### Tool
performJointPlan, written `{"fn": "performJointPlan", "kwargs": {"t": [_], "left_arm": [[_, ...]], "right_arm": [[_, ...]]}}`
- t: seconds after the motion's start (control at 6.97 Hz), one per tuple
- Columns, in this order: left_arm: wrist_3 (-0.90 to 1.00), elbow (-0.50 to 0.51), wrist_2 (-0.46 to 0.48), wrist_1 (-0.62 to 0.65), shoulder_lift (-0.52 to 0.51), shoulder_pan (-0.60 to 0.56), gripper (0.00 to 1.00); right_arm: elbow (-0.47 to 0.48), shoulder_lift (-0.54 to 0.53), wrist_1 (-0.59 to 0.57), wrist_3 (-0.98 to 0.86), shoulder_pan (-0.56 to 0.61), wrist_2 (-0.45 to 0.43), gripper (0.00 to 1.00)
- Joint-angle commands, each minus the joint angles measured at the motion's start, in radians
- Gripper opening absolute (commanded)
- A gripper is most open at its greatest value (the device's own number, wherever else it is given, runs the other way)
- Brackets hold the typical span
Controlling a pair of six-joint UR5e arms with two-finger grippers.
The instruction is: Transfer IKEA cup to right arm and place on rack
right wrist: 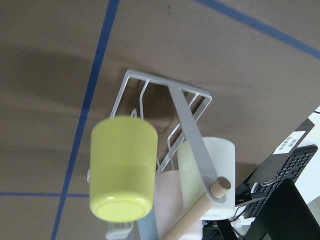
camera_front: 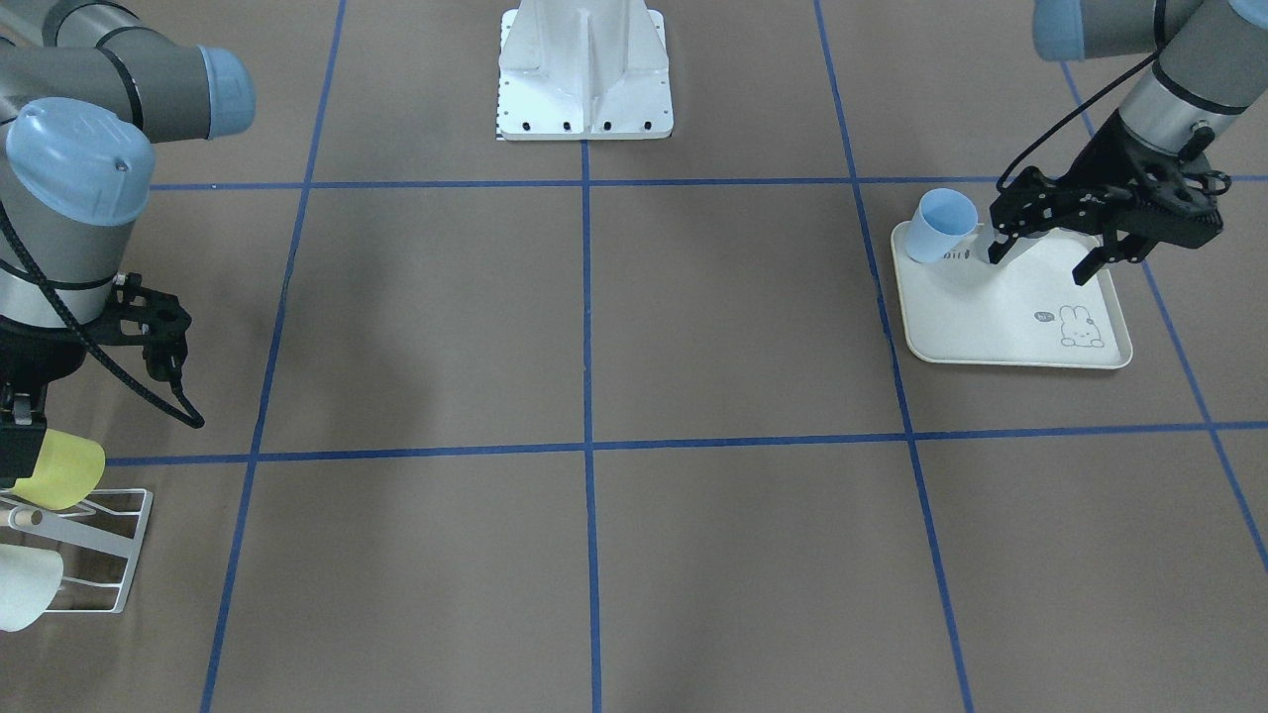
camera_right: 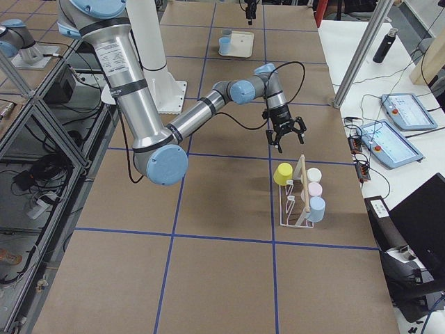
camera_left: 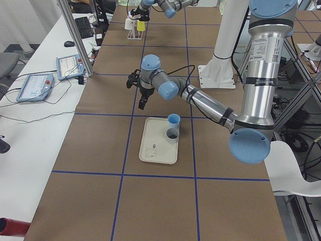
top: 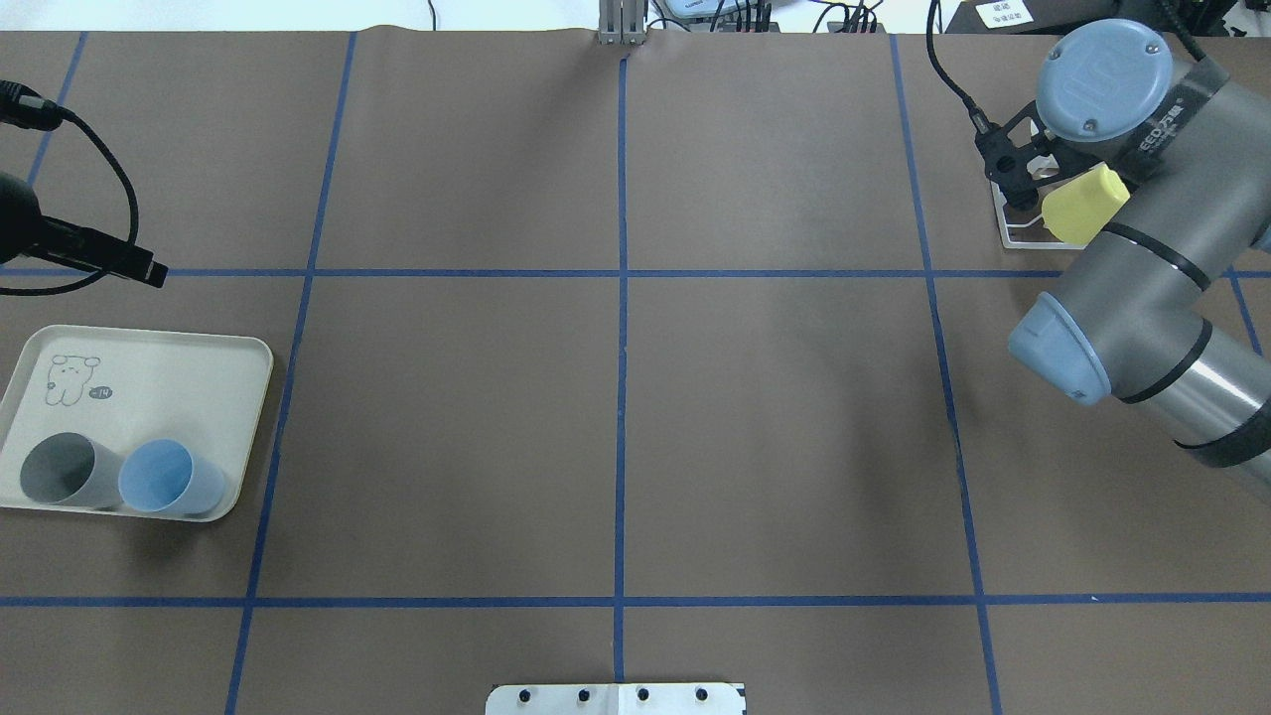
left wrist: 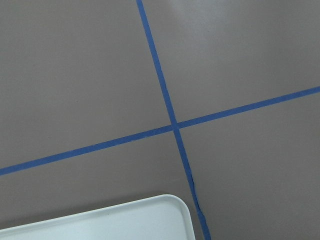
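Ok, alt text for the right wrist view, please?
A yellow cup sits on the white wire rack, its closed base toward the camera. A white cup and a pink cup sit beside it, over a brown table with blue tape lines.

A broad table [top: 616, 447] under brown paper, ruled into big squares by blue tape [top: 622, 397].

Standing behind the robot, as the overhead view looks, three things sit directly on the paper. A cream tray [top: 169, 362] with a rabbit drawing lies at the left, just inside a tape line. A white wire rack [right wrist: 192, 142] stands at the far right. The robot's white mounting plate [top: 616, 700] sits at the near edge, astride the centre line.
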Motion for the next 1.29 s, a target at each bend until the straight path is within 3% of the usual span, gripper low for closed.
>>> {"fn": "performJointPlan", "kwargs": {"t": [0.0,0.29,0.57,0.72,1.15], "left_arm": [[0.006,-0.002,0.035,-0.015,0.043,0.001,1.0],[0.001,0.0,0.053,-0.137,0.146,0.01,1.0],[-0.003,0.005,0.053,-0.262,0.235,0.016,1.0],[0.004,0.006,0.053,-0.268,0.273,0.025,1.0],[0.001,0.009,0.101,-0.316,0.369,0.115,1.0]], "right_arm": [[0.077,-0.01,0.075,0.364,-0.015,0.201,0.99],[0.079,-0.012,0.283,0.817,-0.03,0.393,0.99],[0.079,-0.001,0.561,1.307,-0.127,0.394,0.99],[0.088,0.005,0.604,1.407,-0.174,0.409,0.99],[0.099,0.074,0.461,1.415,-0.19,0.459,0.99]]}}
